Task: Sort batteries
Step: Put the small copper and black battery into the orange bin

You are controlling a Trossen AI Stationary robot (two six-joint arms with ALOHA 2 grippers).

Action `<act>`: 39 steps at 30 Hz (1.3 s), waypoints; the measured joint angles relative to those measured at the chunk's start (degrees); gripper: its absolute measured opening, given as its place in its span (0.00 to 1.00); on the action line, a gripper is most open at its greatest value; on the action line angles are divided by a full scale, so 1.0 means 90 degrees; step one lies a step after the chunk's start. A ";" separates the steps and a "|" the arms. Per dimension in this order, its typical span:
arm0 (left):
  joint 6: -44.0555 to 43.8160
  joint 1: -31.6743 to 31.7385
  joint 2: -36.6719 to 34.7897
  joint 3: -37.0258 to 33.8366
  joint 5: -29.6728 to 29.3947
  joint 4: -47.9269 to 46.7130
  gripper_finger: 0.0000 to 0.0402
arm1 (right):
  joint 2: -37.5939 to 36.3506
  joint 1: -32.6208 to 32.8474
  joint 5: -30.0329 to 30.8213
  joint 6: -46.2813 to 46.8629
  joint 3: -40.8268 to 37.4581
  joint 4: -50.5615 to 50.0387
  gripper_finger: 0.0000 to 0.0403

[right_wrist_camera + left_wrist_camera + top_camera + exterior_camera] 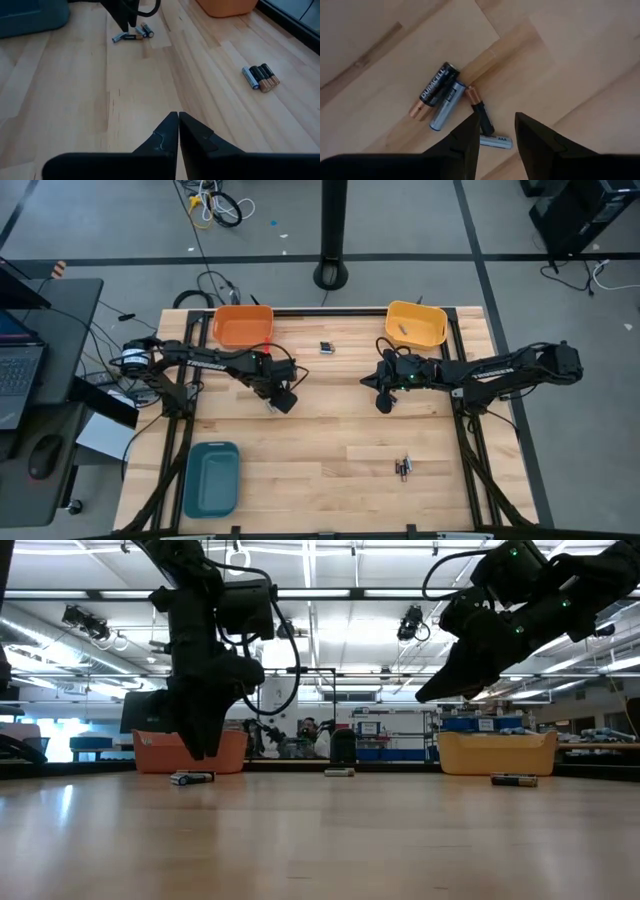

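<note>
- The left gripper point(492, 134) hangs with fingers parted and empty over a cluster of four small cylindrical batteries point(451, 97) on the pale wooden table point(330, 450), apparently lined up to pick one.
- The right gripper point(178, 131), fingers pressed together and holding nothing, waits near the yellow plastic bin point(416, 325).
- Three bins stand ready for sorting: that yellow one, an orange bin point(243, 326) and a teal tray point(211, 478).
- Another group of batteries point(404, 467) lies well apart, and a small row of batteries sits between the orange and yellow bins.
</note>
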 joint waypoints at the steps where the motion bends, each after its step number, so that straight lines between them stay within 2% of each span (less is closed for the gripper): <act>1: 0.0001 0.0005 0.0000 0.0000 -0.0031 -0.0002 0.33 | 0.0000 0.0000 0.0000 0.0000 0.0000 -0.0002 0.06; 7: -0.0021 0.0009 0.0000 0.0000 -0.0073 -0.0017 0.33 | 0.0000 0.0000 0.0000 -0.0002 0.0000 0.0000 0.04; 16: -0.0045 0.0007 0.0002 -0.0002 -0.0023 0.0039 0.33 | 0.0001 0.0000 0.0000 -0.0002 0.0000 0.0001 0.06; 27: 0.0029 0.0007 0.0706 0.0032 0.0231 0.0068 0.33 | 0.0002 0.0023 0.0025 -0.0002 0.0000 0.0029 0.05; 39: 0.1005 0.0004 0.0777 0.0034 0.0275 0.0129 0.33 | 0.0002 0.0039 0.0095 -0.0049 0.0000 0.0029 0.04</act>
